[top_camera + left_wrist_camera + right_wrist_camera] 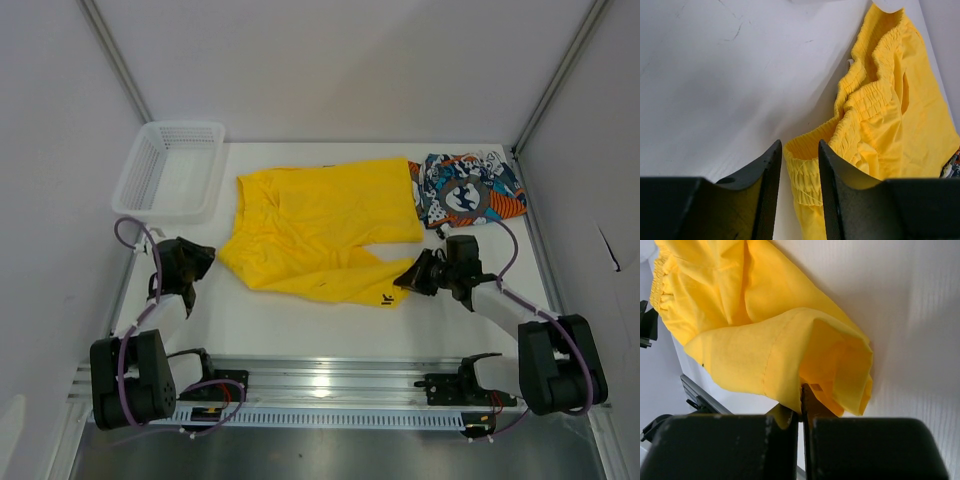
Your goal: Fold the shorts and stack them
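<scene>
Viewing from above a white table (300,320) with yellow shorts (320,215) spread across its middle, waistband to the left, legs to the right. At the far right corner, touching the yellow cloth: smaller printed shorts (468,188), bunched, not yet folded. At far left, a white mesh basket (135,170).

Left gripper (205,256) at the near waistband corner, jaws narrow with gathered elastic between them; impossible to tell whether pinched firmly or merely straddled. Right gripper (407,279) clamped tight on the hem of the near leg, cloth puckered around the fingertips.

Likely risks:
- Lifting with only a thin bite on the left and losing that corner, leaving the fold skewed.
- Catching one layer of the leg opening instead of both, so dragging the shorts open.
- Sweeping the fold rightward and snagging the printed pair.
</scene>
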### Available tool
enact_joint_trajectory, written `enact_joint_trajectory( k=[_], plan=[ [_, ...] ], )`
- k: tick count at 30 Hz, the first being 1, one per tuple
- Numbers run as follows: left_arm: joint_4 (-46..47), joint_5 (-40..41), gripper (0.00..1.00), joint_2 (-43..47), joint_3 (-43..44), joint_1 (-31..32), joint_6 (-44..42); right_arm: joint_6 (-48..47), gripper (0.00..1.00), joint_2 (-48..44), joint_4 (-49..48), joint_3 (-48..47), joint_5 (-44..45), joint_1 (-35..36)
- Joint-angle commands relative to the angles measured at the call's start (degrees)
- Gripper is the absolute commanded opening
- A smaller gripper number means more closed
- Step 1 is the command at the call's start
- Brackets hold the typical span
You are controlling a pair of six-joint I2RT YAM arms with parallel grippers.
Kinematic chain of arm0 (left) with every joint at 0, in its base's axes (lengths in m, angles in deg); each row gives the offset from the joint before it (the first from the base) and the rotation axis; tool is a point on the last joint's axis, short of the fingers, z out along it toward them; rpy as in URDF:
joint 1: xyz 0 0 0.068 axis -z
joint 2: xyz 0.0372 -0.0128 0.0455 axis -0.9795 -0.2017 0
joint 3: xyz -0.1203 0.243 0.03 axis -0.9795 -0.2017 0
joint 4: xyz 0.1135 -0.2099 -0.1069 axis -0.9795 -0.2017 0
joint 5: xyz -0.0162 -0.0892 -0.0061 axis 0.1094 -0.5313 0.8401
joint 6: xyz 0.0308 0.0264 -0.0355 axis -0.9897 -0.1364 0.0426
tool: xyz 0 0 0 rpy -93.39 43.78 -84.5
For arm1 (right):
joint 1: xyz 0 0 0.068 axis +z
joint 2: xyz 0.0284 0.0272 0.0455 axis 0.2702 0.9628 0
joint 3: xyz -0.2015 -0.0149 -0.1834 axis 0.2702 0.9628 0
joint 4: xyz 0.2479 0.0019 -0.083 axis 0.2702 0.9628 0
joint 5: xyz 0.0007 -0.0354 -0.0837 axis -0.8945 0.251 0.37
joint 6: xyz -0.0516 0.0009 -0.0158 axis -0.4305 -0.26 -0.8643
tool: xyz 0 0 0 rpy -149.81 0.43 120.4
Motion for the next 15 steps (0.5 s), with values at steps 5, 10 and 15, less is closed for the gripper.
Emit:
enact_joint_trajectory(
  k=[5,10,15],
  plan=[
    [1.76,-3.01,0.28,1.77,-1.36,0.76,0.88,-0.44,0.00,3.77,-6.44,-3.66,-1.88,-0.57],
    [-0.17,-5.21,0.00,3.71,-2.85,1.02,1.40,-0.35,0.00,4.65,-7.31,-3.93,-2.06,-0.66],
    [-2.28,-5.65,0.00,7.31,-3.73,1.02,1.75,-0.26,0.00,5.09,-7.93,-3.84,-2.49,-0.66]
  ],
)
